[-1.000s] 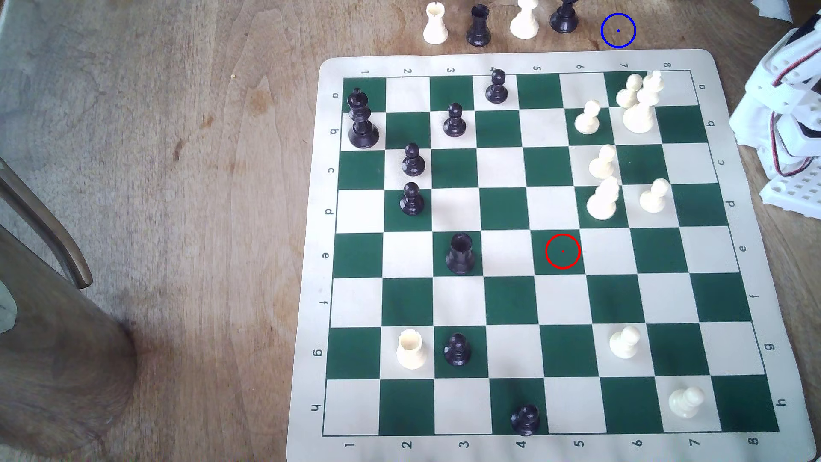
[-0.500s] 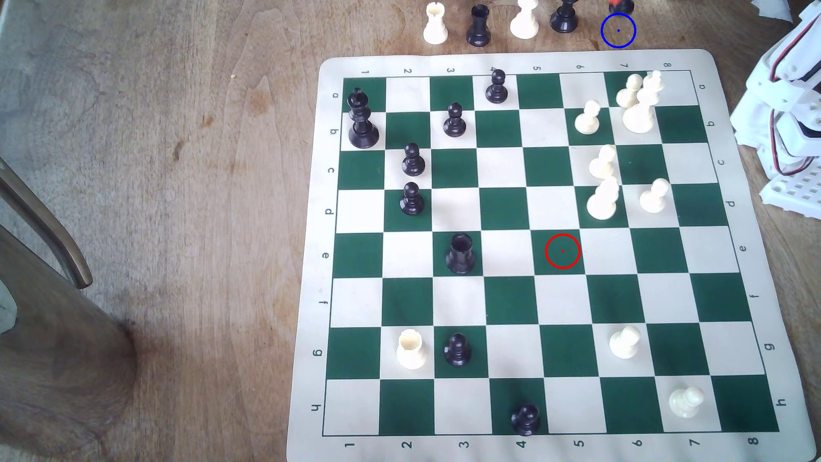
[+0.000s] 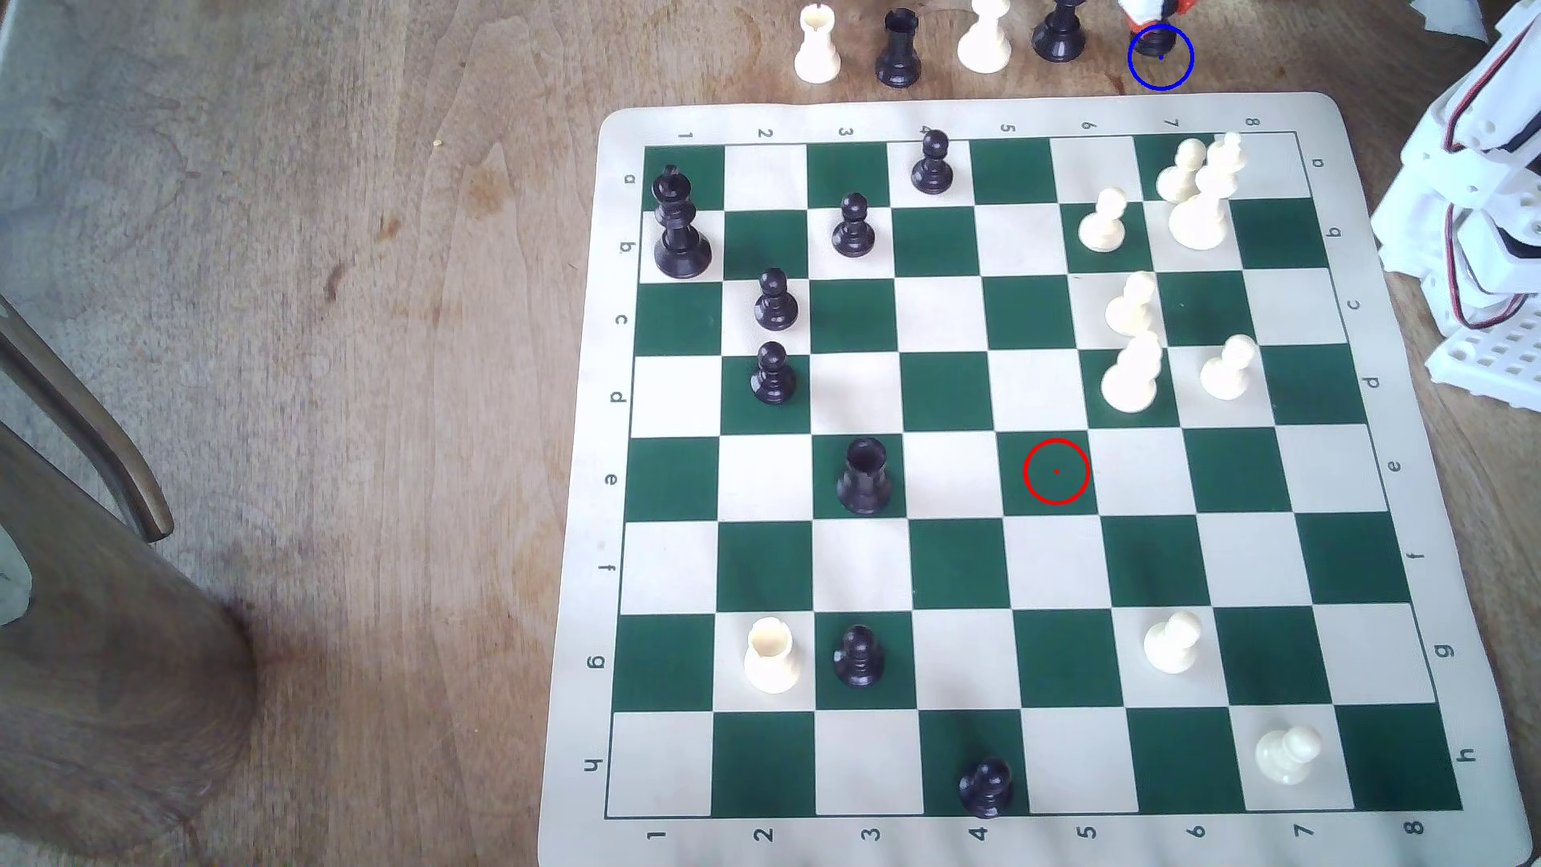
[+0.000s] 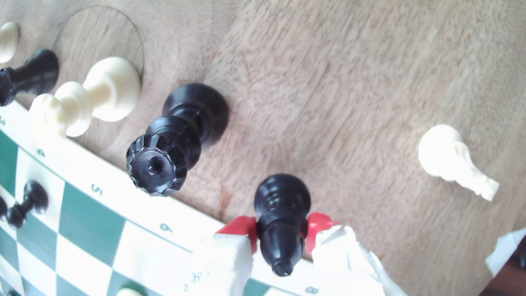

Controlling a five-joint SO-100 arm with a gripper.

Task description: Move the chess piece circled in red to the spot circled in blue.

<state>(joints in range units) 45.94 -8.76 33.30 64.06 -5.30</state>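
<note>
The chess piece, a glossy black bishop [image 4: 280, 199], stands upright between my gripper's [image 4: 281, 230] red-tipped fingers [image 4: 240, 227], which are shut on its body just below the pointed head. In the exterior view the gripper [image 3: 1155, 8] sits at the top edge, and the bishop's base [image 3: 1157, 42] lies inside the blue ring of the spot [image 3: 1176, 79] on bare wood beyond the board. I cannot tell whether the base touches the wood. The red ring [image 3: 1056, 471] marks a vacant green square.
A white rook [image 3: 815, 46], black rook [image 3: 898, 50], white piece [image 3: 984, 37] and black queen [image 3: 1059, 33] line up to the exterior view's left of the spot. A white knight [image 4: 455, 162] stands upright on the wood. The arm's base [image 3: 1476, 208] is beside the board [image 3: 575, 500].
The gripper with the bishop has come into the exterior view from the top edge and moved down, bringing the bishop's base into the blue ring. No piece on the board has moved.
</note>
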